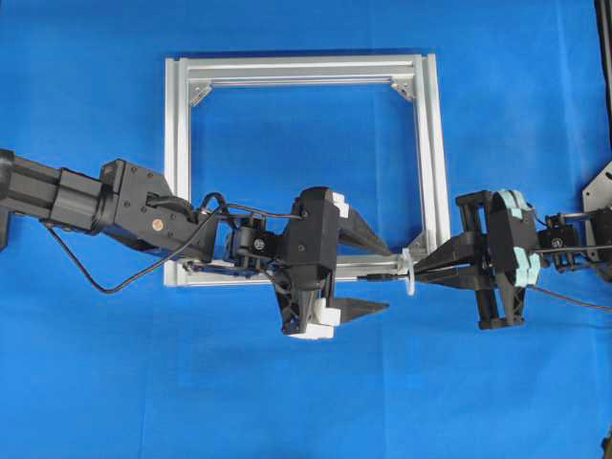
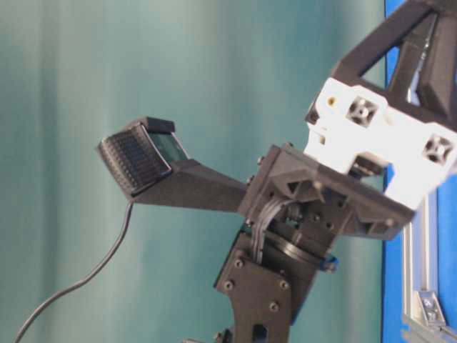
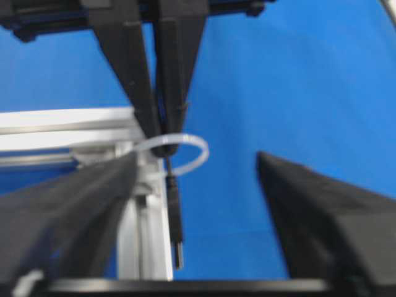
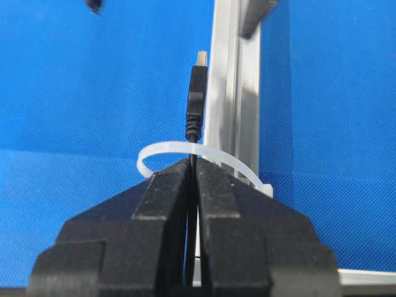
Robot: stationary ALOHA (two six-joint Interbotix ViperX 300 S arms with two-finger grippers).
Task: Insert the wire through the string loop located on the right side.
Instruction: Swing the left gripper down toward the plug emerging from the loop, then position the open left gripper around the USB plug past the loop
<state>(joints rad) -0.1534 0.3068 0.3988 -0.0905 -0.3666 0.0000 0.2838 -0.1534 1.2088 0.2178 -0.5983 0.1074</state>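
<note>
At the right-hand lower corner of the silver frame (image 1: 306,72), lying flat on the blue surface (image 1: 306,402), the string loop (image 4: 198,154) stands up as a thin white translucent ring fixed to the frame's bar. The right gripper (image 4: 193,173) is closed tightly on the wire (image 4: 195,105), pinching the thin black cable just behind its thicker plug, right at the loop. In the right wrist view the plug pokes out past the white ring towards the left arm, so the tip appears to sit through the loop already, though the exact threading is hard to confirm from the overhead view, where the wire is nearly invisible.

The left gripper (image 3: 204,204) has its jaws spread wide, 1 dark finger on each side of the plug and touching nothing. That stance suits a handover: the right side keeps the cable steady and aimed along the frame's bar, while the left could close on the plug and draw it onward.

I judge the insertion close to done; what remains is taking the tip cleanly without dragging the flimsy loop sideways.
</note>
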